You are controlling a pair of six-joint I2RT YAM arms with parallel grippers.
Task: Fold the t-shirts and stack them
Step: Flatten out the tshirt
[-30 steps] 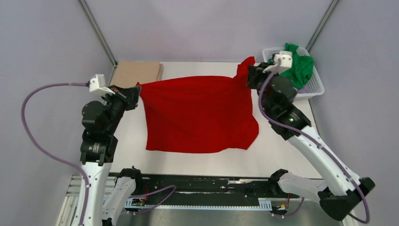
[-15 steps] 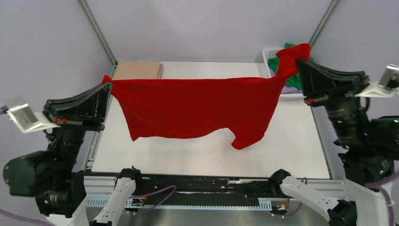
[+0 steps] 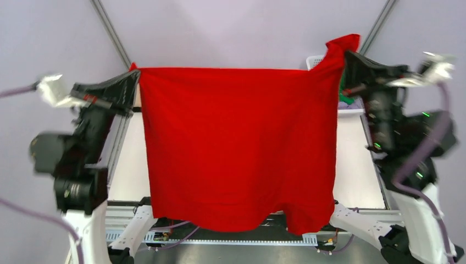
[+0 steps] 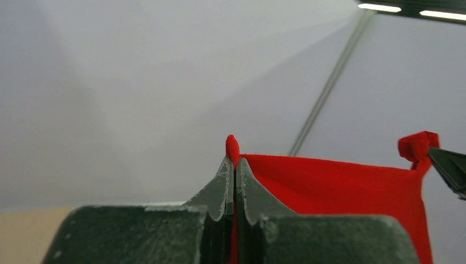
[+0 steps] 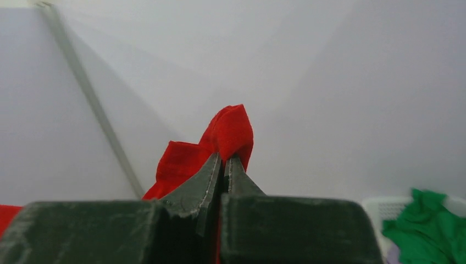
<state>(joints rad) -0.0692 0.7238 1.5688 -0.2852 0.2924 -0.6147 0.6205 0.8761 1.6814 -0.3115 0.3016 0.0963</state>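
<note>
The bright red t-shirt (image 3: 236,143) hangs spread wide between both grippers, high above the table, its lower edge near the arm bases. My left gripper (image 3: 136,73) is shut on its left top corner; a red tip (image 4: 233,147) pokes out past the shut jaws. My right gripper (image 3: 343,52) is shut on the right top corner, with a red bunch (image 5: 231,132) above the jaws. A green t-shirt (image 5: 431,228) lies in the white basket (image 3: 316,59) at the far right. The tan-beige and lilac shirts are partly hidden.
The hanging red cloth covers most of the white table (image 3: 351,165) in the top view. The enclosure's grey walls and metal corner posts (image 3: 110,33) stand close behind both raised grippers. The black rail and arm bases (image 3: 351,217) sit at the near edge.
Both arms have lifted the red t-shirt from low over the table to high in the air and spread it. It now hangs full length, hiding most of the table and the tan shirt.
</note>
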